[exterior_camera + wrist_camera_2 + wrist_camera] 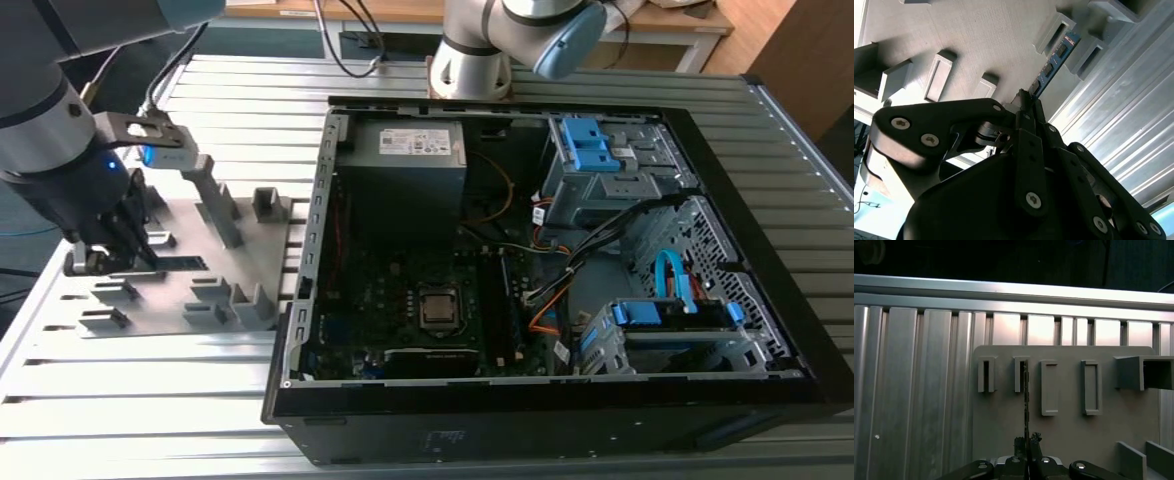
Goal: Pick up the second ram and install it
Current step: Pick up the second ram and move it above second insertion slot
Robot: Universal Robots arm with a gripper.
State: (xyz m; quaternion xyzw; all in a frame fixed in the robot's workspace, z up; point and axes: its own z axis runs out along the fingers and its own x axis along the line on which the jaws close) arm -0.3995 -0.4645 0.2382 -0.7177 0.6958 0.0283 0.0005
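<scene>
The second ram (1056,58) is a narrow blue-green stick held on edge above the grey fixture plate (979,40). In the first wrist view the ram (1026,390) appears as a thin dark line running down to my fingertips. My gripper (1026,101) is shut on the near end of the stick, one finger on each face. In the exterior view the gripper (102,258) is low over the plate (200,290), at the exterior view's left of the open computer case (534,250).
The plate carries several upright grey holders (220,210) around the gripper. The case lies open with its motherboard (427,300), drive cages and cables exposed. A second robot's base (470,55) stands behind the case. The table is ribbed aluminium (134,400).
</scene>
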